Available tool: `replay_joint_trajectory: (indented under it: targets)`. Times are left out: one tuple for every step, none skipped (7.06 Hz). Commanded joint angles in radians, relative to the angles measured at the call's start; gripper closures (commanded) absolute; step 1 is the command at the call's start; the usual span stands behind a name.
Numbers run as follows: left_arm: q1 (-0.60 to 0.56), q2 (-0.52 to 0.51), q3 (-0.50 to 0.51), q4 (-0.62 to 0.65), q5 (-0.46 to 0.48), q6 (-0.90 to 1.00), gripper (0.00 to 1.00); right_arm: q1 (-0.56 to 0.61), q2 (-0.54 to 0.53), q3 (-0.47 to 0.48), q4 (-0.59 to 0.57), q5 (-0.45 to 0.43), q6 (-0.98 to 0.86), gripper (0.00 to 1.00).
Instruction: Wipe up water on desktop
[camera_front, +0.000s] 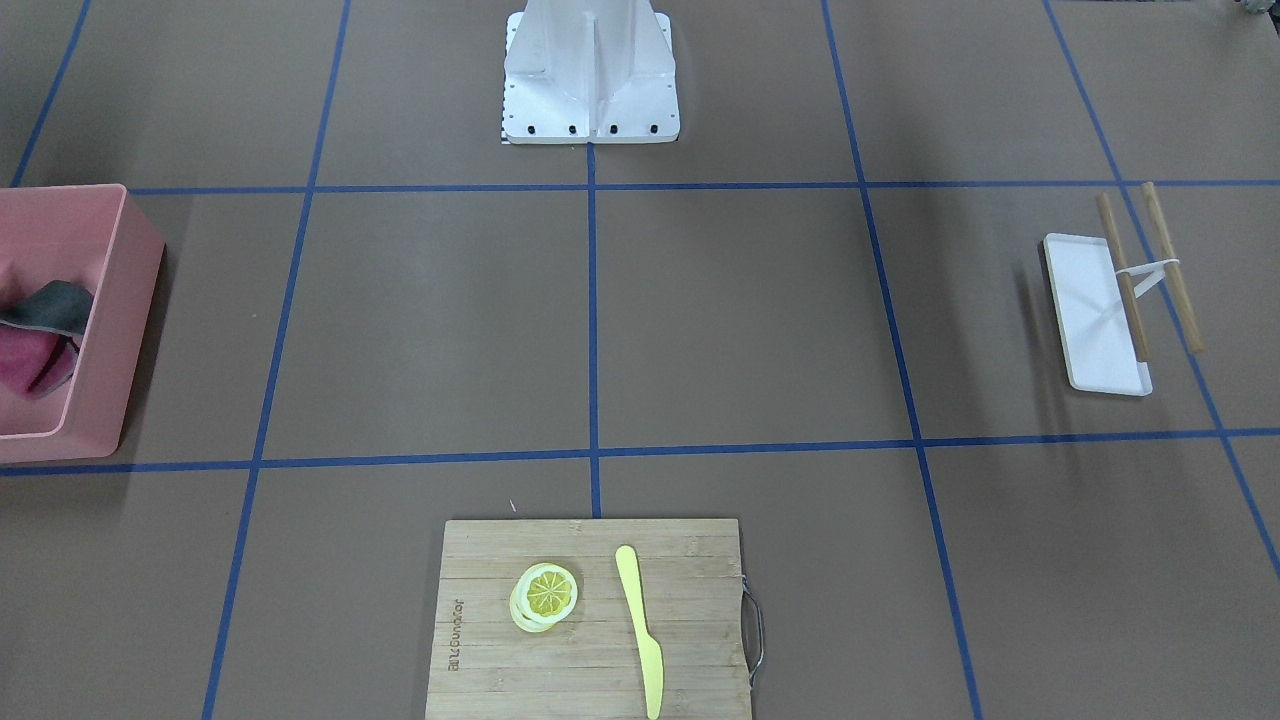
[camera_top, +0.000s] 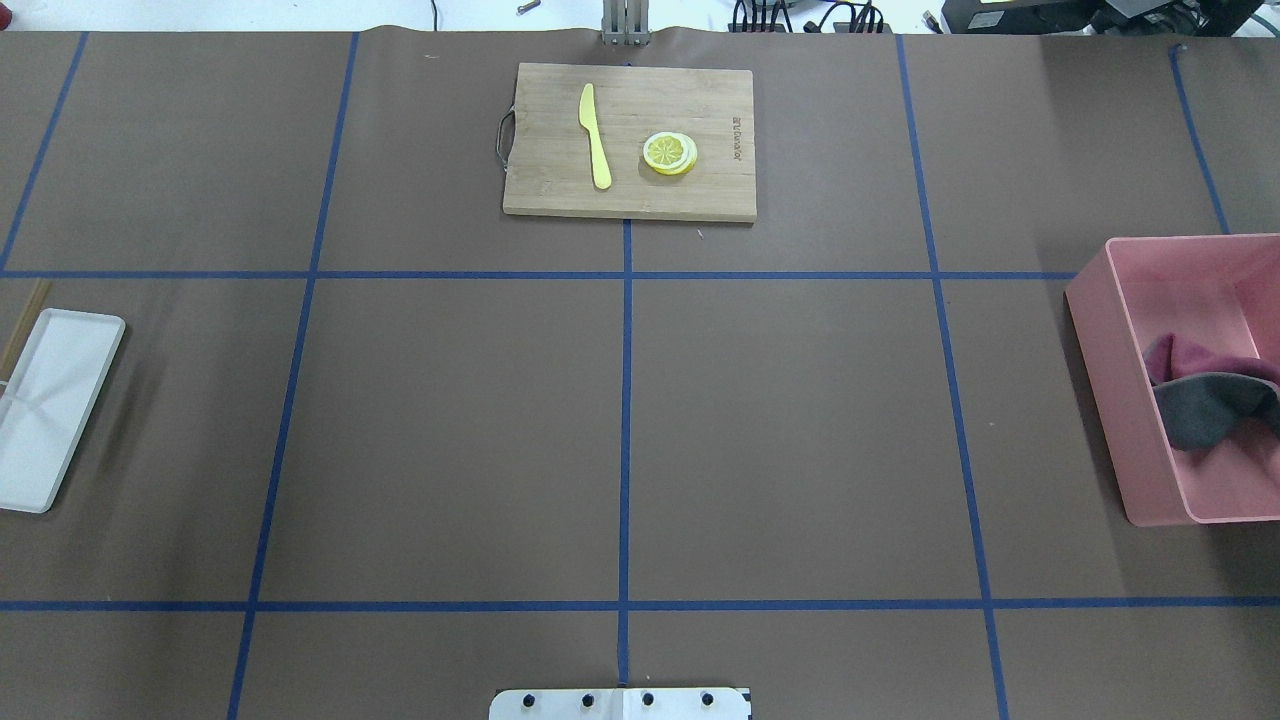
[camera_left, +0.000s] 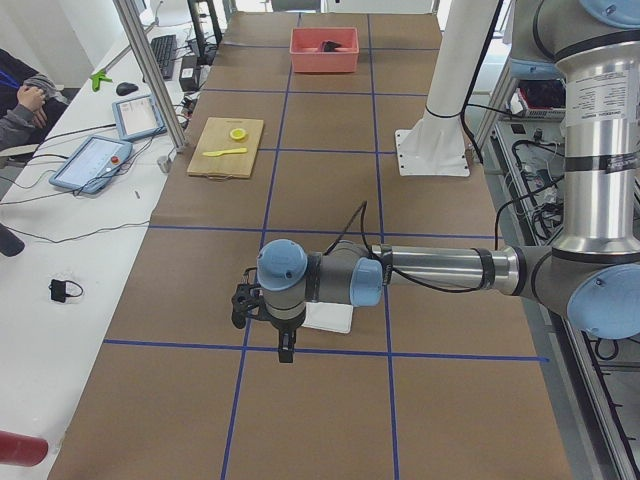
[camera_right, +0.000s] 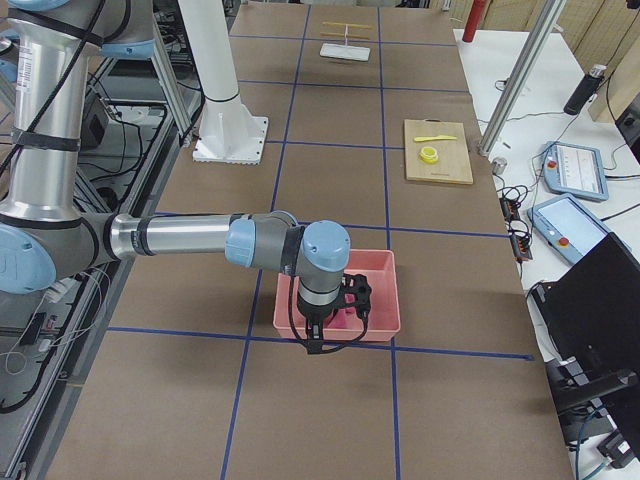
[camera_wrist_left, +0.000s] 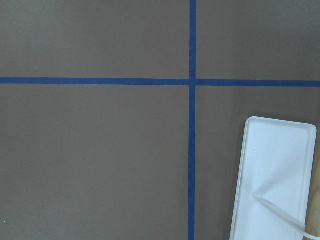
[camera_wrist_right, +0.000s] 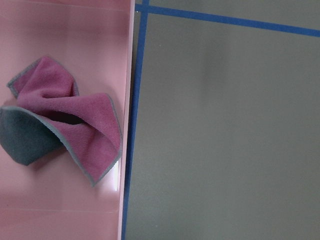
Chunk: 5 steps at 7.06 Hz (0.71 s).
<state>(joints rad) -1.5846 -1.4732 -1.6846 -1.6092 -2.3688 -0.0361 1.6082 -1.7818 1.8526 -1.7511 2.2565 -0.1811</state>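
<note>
One desktop (camera_top: 780, 420), one cloth (camera_wrist_right: 95, 125), one bin (camera_top: 1115, 380).

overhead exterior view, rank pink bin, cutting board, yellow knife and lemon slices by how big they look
1. pink bin: largest, even cut off by the frame edge; it sits nearer the camera than the board.
2. cutting board.
3 and 4. yellow knife and lemon slices: unsure, since the knife is longer and the slices wider.

White bench (camera_left: 35, 330) alongside (bearing a tablet (camera_left: 92, 163)).
</note>
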Motion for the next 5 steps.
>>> replay_joint_trajectory:
  targets:
    - [0.0, 0.002, 0.002, 0.002, -0.001, 0.001, 0.02, 0.003, -0.072, -0.001, 0.24, 0.011, 0.169, 0.0]
    - [0.0, -0.001, 0.002, 0.002, -0.001, 0.001, 0.02, 0.003, -0.082, 0.0, 0.281, 0.015, 0.19, 0.0]
    - [0.002, -0.001, 0.003, 0.002, 0.0, 0.001, 0.02, 0.003, -0.082, -0.001, 0.283, 0.011, 0.18, 0.0]
    - [0.002, -0.001, 0.003, 0.002, -0.001, 0.001, 0.02, 0.003, -0.084, -0.003, 0.282, 0.017, 0.184, 0.0]
    - [0.0, 0.002, 0.003, 0.002, -0.001, 0.001, 0.02, 0.003, -0.084, -0.006, 0.28, 0.017, 0.193, 0.0]
